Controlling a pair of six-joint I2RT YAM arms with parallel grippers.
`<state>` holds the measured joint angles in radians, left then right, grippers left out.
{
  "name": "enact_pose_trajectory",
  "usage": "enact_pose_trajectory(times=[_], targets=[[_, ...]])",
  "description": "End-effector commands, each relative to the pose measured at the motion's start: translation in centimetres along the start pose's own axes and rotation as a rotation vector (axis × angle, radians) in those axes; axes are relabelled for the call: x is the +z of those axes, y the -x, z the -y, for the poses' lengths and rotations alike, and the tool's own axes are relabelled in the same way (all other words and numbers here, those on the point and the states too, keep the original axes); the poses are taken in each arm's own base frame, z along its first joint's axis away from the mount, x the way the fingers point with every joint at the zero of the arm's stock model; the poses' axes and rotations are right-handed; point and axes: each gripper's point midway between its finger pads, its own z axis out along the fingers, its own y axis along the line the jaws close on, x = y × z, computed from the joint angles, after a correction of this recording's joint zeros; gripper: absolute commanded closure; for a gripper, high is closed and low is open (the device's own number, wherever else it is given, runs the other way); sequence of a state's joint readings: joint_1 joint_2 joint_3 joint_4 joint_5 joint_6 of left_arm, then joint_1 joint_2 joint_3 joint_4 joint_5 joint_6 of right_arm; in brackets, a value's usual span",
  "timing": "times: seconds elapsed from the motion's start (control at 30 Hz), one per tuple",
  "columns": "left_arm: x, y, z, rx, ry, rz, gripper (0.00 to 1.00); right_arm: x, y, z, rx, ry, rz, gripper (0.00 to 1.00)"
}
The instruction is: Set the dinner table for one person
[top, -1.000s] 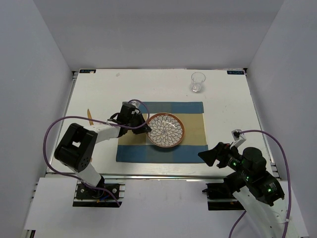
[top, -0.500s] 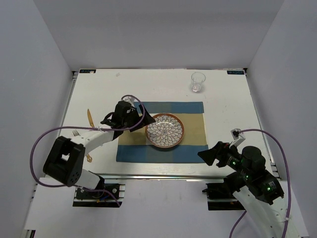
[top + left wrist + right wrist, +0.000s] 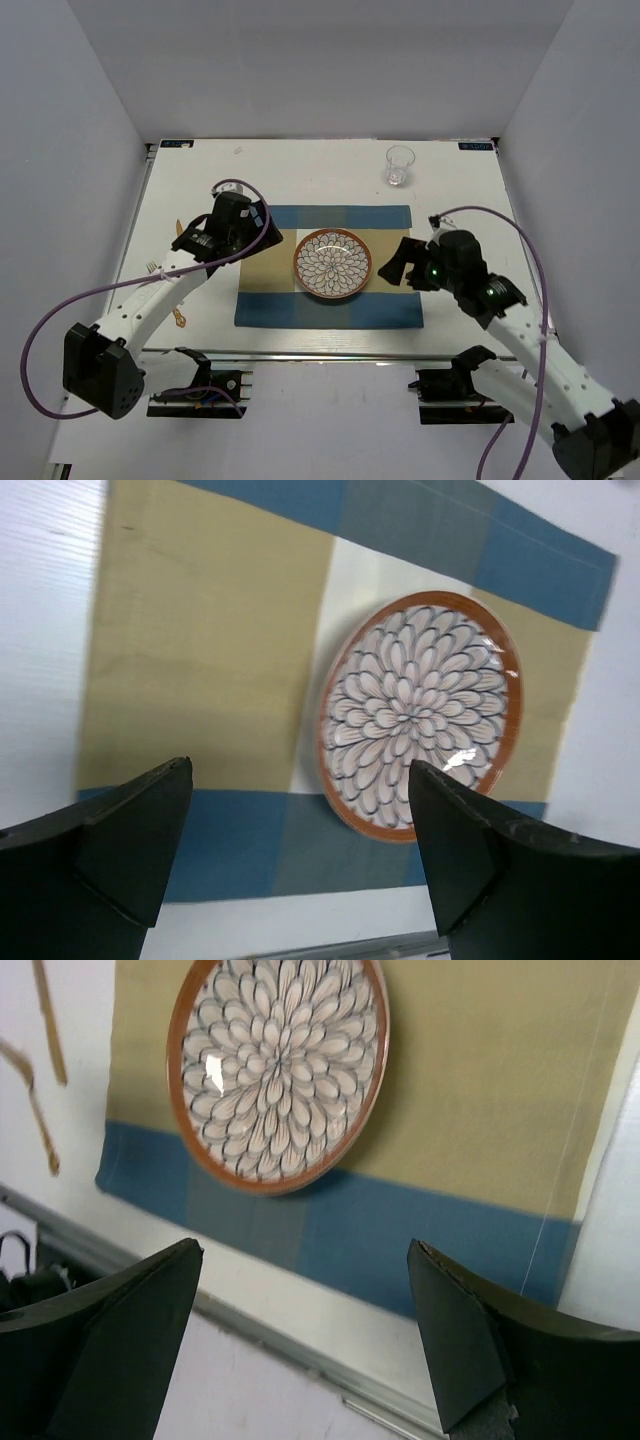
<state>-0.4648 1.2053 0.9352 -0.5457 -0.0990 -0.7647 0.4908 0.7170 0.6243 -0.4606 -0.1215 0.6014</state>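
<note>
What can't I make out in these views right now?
Cutlery, right wrist view: cut off by the top and left edges, kind unclear.
Same cutlery, top view: mostly under the left arm, too small.
Glass, top view: too small to tell whether it holds anything.

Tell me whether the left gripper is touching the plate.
Apart. The top external view shows the left gripper open, off the left rim of the plate, with a strip of placemat showing between them.
</note>
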Motion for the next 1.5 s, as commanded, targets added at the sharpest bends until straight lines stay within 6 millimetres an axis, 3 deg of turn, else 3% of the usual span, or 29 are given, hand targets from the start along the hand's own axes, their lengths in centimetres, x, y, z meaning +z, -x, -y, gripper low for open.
enact_pose_trajectory(times=[0.0,0.03,0.1,0.13,0.2,0.23,0.4,0.43,0.47,0.5,0.53,0.57,0.67,0.77,0.8,0.87,0.9,1.0,1.2,1.23,1.3,1.33,1.47], targets=[[-3.1,1.3,-3.4,0.105,0.177,0.001,0.02,0.9,7.1,-2.1,-0.092,-0.011,0.179,0.11],[-3.5,1.4,-3.9,0.135,0.207,-0.003,0.02,0.3,9.5,-3.4,-0.114,-0.006,0.218,0.11],[-4.6,1.5,-5.2,0.171,0.272,-0.013,0.02,1.3,11.4,-1.5,-0.144,-0.161,0.223,0.11],[-4.8,1.3,-5.5,0.197,0.277,-0.023,0.02,0.6,13.7,-2.4,-0.166,-0.171,0.267,0.11],[-5.5,0.6,-5.5,0.217,0.242,-0.041,0.02,1.8,15.4,-1.5,-0.239,-0.252,0.265,0.11],[-5.4,-0.4,-5.8,0.252,0.224,-0.062,0.02,1.6,17.5,-1.9,-0.248,-0.276,0.307,0.11],[-5.6,-1.2,-5.3,0.251,0.13,-0.024,0.02,5.6,21.8,1.1,-0.323,-0.483,0.251,0.11],[-5.6,-1.5,-5.0,0.257,0.098,-0.031,0.02,7.6,21.8,2.6,-0.349,-0.53,0.195,0.11],[-5.5,-1.3,-4.9,0.248,0.083,-0.017,0.02,7.9,23.7,2.2,-0.36,-0.539,0.221,0.11],[-5.4,-1.5,-4.8,0.249,0.074,-0.025,0.02,8.5,24.2,2.7,-0.377,-0.561,0.203,0.11],[-5.4,-1.6,-4.9,0.251,0.077,-0.029,0.02,10.5,24.0,4.4,-0.412,-0.6,0.145,0.11],[-5.6,-1.5,-4.9,0.252,0.083,-0.03,0.02,10.7,25.9,4.3,-0.421,-0.624,0.173,0.11],[-5.7,-1.5,-4.7,0.25,0.06,-0.019,0.02,13.9,26.5,7.0,-0.501,-0.659,0.106,0.11],[-6.1,-1.6,-3.9,0.266,0.003,-0.011,0.02,17.2,27.8,8.2,-0.594,-0.617,0.094,0.11],[-6.1,-1.6,-3.8,0.268,-0.004,-0.009,0.02,17.7,28.9,7.8,-0.611,-0.599,0.115,0.11],[-6.2,-1.6,-3.7,0.27,-0.01,-0.007,0.02,20.3,29.0,9.0,-0.655,-0.573,0.087,0.14],[-6.2,-1.5,-3.7,0.271,-0.01,-0.007,0.02,20.7,30.2,8.3,-0.671,-0.554,0.116,0.16],[-6.2,-1.7,-3.6,0.273,-0.017,-0.012,0.02,23.7,30.8,9.2,-0.721,-0.52,0.117,0.18],[-5.9,-2.0,-3.3,0.285,-0.033,-0.032,0.02,26.7,32.3,8.6,-0.788,-0.461,0.163,0.21],[-5.9,-2.0,-3.4,0.286,-0.03,-0.036,0.02,27.5,33.0,9.2,-0.786,-0.465,0.169,0.26],[-5.7,-2.1,-3.5,0.286,-0.025,-0.041,0.02,29.0,32.3,10.6,-0.78,-0.473,0.133,0.32],[-5.7,-2.1,-3.5,0.286,-0.025,-0.041,0.02,29.1,32.5,10.6,-0.78,-0.474,0.136,0.37],[-5.7,-2.1,-3.5,0.285,-0.021,-0.041,0.02,29.5,32.2,11.1,-0.764,-0.453,0.132,0.38]])
